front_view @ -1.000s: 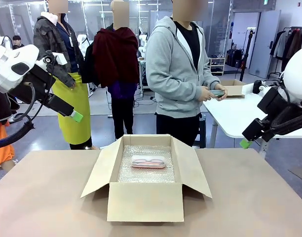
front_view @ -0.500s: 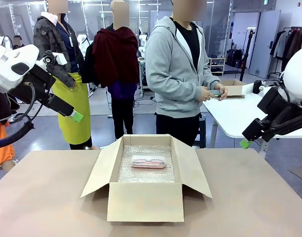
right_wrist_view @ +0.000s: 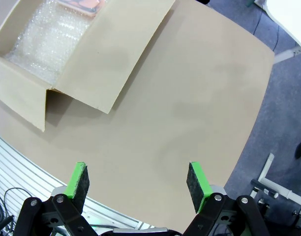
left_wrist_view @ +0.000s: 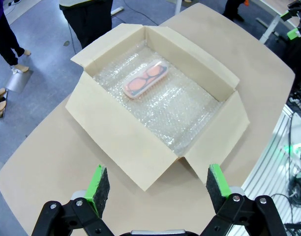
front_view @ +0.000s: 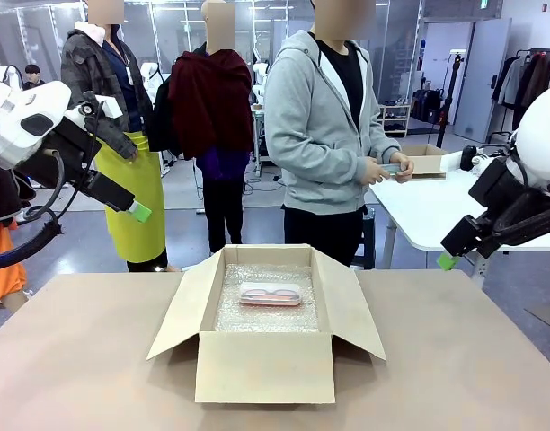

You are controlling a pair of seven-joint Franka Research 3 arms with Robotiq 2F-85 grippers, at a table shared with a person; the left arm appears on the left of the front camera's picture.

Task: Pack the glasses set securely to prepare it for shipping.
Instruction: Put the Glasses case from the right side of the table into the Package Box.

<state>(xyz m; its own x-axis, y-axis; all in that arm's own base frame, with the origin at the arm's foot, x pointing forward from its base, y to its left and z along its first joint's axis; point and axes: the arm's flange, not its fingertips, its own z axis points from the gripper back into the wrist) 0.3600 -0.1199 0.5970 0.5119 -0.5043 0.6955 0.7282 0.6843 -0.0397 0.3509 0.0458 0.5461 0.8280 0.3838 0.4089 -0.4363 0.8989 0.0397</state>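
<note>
One tan bench [front_view: 77, 359] carries an open cardboard box [front_view: 264, 368] lined with bubble wrap [front_view: 266, 316]. Raised at either side, the left end effector [left_wrist_view: 158, 179] and right end effector [right_wrist_view: 135, 179] are both released and empty. The pale pink glasses case [front_view: 270, 294] lies flat on the wrap, toward the far wall. The mint green case [front_view: 399, 169] sits in the person's hands [front_view: 379, 171].

White arms [front_view: 23, 126]; black left gripper [left_wrist_view: 157, 181] and right gripper [right_wrist_view: 138, 178], each 2 green pads [left_wrist_view: 98, 183].

The right gripper [right_wrist_view: 138, 181] hung with jaws wide apart above the table [right_wrist_view: 199, 88]. At top left sat the box [right_wrist_view: 118, 49], lined with bubble wrap [right_wrist_view: 40, 37], with a case [right_wrist_view: 84, 5] cut off by the top edge.
</note>
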